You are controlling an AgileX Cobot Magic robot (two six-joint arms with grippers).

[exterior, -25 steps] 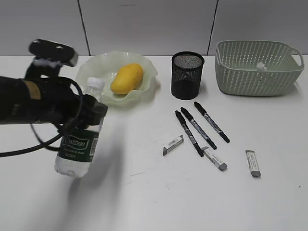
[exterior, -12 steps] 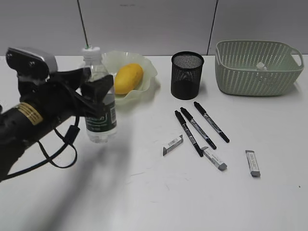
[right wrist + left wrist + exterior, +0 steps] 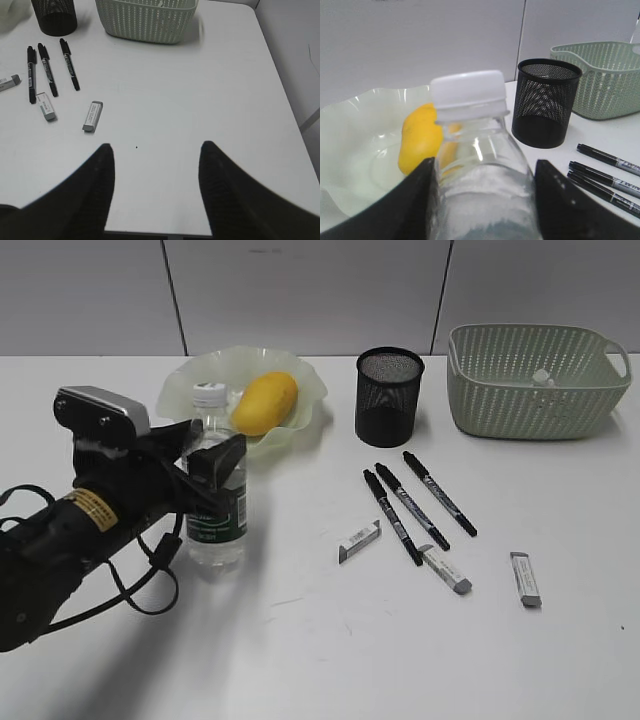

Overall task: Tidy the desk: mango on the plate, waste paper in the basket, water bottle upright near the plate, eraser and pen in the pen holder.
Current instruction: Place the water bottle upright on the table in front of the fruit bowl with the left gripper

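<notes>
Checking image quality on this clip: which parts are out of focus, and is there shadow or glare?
Left wrist view: the water bottle fills the foreground, soft and blurred, while the pen holder is sharper. Right wrist view: the right end effector fingers are dark and blurred; the desk is crisp. Exterior view: sharp, even light, soft shadows under the left arm, faint sheen on the plate.
</notes>
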